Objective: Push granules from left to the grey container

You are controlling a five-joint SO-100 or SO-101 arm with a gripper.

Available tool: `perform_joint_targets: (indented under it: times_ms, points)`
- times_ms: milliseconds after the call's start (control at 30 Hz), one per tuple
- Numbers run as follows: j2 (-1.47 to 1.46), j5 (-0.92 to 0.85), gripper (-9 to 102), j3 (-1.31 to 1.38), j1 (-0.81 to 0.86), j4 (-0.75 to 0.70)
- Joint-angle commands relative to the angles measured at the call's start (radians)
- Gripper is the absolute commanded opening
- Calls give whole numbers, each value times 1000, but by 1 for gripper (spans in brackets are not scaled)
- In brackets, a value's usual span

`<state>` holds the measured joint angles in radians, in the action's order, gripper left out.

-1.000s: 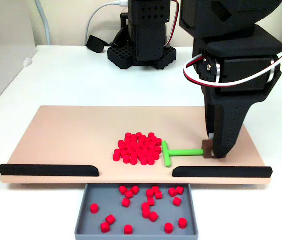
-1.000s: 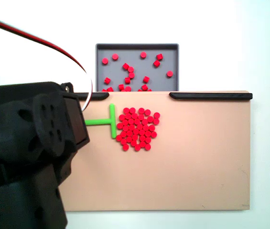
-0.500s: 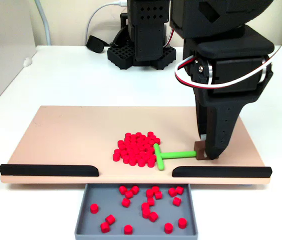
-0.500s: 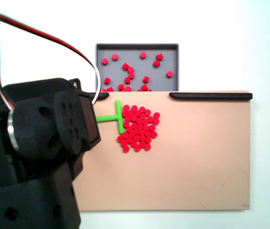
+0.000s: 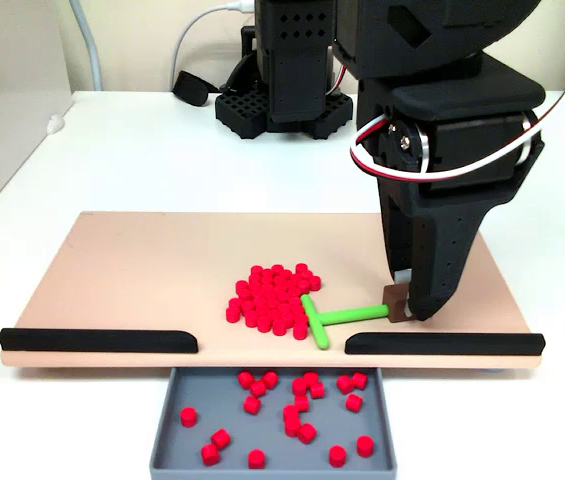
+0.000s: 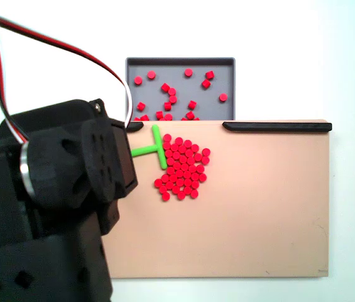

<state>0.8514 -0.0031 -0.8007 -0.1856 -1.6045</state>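
A dense pile of red granules (image 5: 272,296) lies on the tan board (image 5: 132,270), just behind the gap in its front edge. More granules are scattered in the grey container (image 5: 187,390) below that gap. My gripper (image 5: 403,308) points down at the pile's right, shut on the brown end of a green T-shaped stick (image 5: 347,317). The stick's crossbar is tilted and touches the pile's right side. From above, the pile (image 6: 182,168) sits right of the stick (image 6: 157,143), with the container (image 6: 227,111) behind, and the arm covers the gripper.
Two black strips (image 5: 97,341) (image 5: 444,343) line the board's front edge, with a gap between them over the container. The arm's black base (image 5: 282,70) and cables stand at the table's back. The arm's bulk (image 6: 58,207) hides the board's left part from above.
My gripper has moved left with the stick. The crossbar has swung askew, its near end toward the gap, and now presses the pile's right edge. The pile has barely shifted.
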Motion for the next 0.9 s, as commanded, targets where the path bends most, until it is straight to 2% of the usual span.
perform_joint_targets:
  times_ms: [0,867]
  points:
    - [8,-43,0,12,12,-2]
    - [12,-305,0,12,40,9]
